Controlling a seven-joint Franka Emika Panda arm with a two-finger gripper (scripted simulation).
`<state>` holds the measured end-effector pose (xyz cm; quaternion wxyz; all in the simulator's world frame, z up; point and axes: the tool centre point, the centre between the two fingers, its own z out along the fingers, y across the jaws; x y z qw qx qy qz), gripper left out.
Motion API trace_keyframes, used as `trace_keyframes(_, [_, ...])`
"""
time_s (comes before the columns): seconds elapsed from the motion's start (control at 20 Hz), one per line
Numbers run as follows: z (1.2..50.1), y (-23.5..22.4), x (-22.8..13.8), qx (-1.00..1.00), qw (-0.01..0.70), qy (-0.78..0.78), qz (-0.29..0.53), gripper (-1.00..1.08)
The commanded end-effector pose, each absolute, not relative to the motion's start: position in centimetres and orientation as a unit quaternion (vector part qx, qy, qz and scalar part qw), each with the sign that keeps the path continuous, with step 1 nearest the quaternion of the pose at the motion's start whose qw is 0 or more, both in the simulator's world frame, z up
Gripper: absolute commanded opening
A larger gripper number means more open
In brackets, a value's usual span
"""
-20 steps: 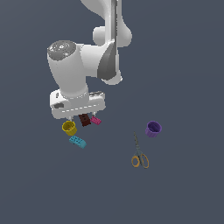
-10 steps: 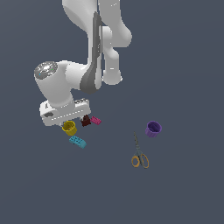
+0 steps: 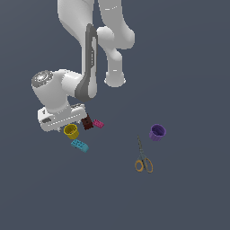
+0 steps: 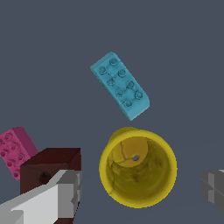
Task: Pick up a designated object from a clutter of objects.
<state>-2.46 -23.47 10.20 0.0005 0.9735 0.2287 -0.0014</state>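
The yellow cup [image 3: 71, 131] stands upright and open-topped on the grey floor, at the exterior view's left. In the wrist view the cup [image 4: 138, 170] sits between my two grey fingers [image 4: 65, 192], one on each side of it. My gripper [image 3: 68, 126] is open and low over the cup, with no visible contact. The dark brown brick [image 3: 87, 122] and the pink brick [image 3: 98, 123] lie beside it. The cyan brick [image 3: 79, 145] lies just past the cup. The brown brick [image 4: 50, 168] is right by one finger.
The purple cup [image 3: 157, 132] stands at the exterior view's right. The orange-handled scissors [image 3: 143, 159] lie near it. The pink brick [image 4: 15, 151] and the cyan brick [image 4: 121, 85] show in the wrist view. The arm's white links rise above the clutter.
The arm has swung towards the exterior view's left and come down. The hand is now lower and sits over the yellow cup. The objects have not moved.
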Motion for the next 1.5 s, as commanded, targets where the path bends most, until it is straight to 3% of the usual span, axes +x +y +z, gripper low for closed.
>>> trace_keyframes(0.0, [9.8, -23.8, -2.6, 0.972, 0.000, 0.233, 0.000, 1.00])
trace_keyframes(1.1, [4.6, -24.0, -2.7, 0.972, 0.000, 0.234, 0.000, 1.00])
trace_keyframes(1.15, [4.6, -24.0, -2.7, 0.972, 0.000, 0.234, 0.000, -1.00])
trace_keyframes(1.45, [4.6, -24.0, -2.7, 0.972, 0.000, 0.234, 0.000, -1.00])
